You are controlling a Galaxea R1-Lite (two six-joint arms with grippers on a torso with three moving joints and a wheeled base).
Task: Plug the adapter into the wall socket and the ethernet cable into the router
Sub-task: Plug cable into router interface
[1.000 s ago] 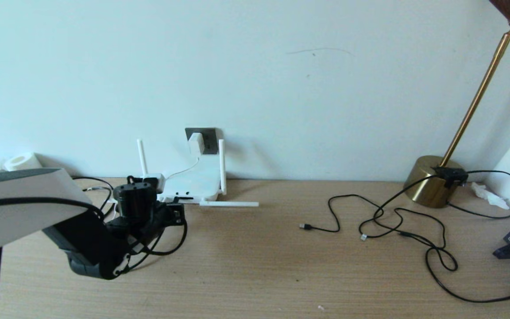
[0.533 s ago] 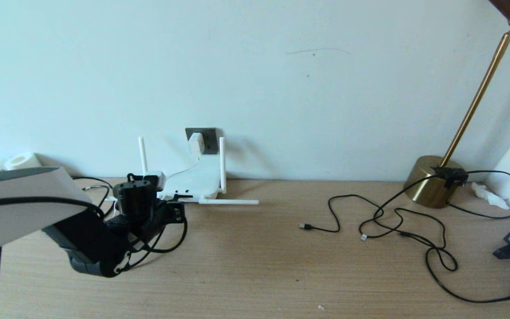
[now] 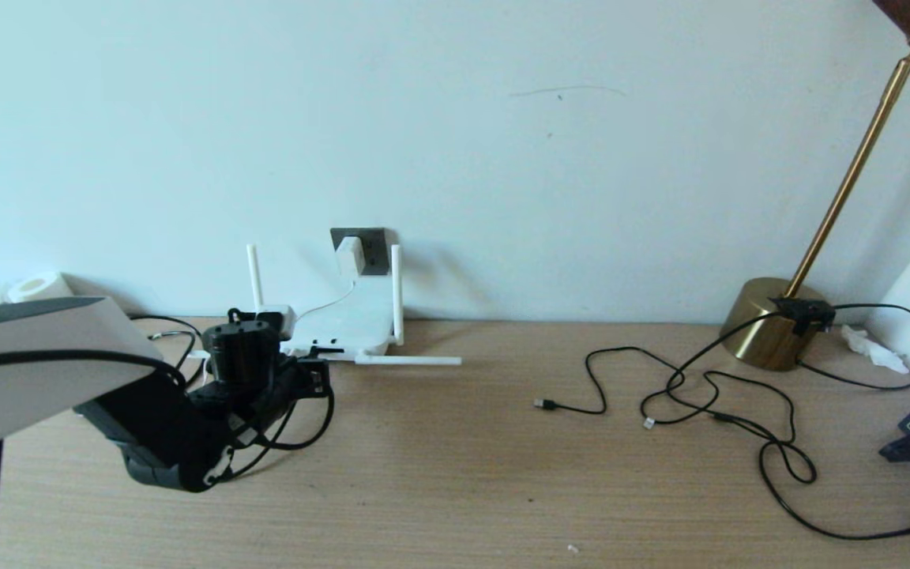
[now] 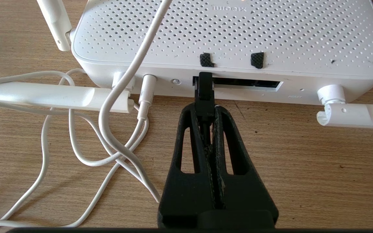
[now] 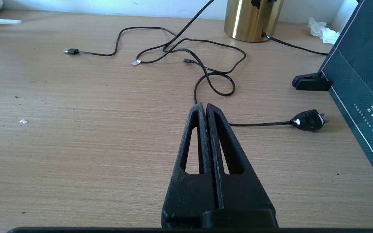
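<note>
Left wrist view: we see the left gripper (image 4: 205,111) clamping the ethernet cable (image 4: 205,94) plug at the router (image 4: 231,38) port, frame centre; the right gripper (image 5: 205,108) is closed, empty.

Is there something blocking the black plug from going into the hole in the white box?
Nothing visible is. The left pincer is shut on the ethernet cable plug, whose tip is already at the router's dark port slot. The white cords lie off to one side, not in its path.
</note>
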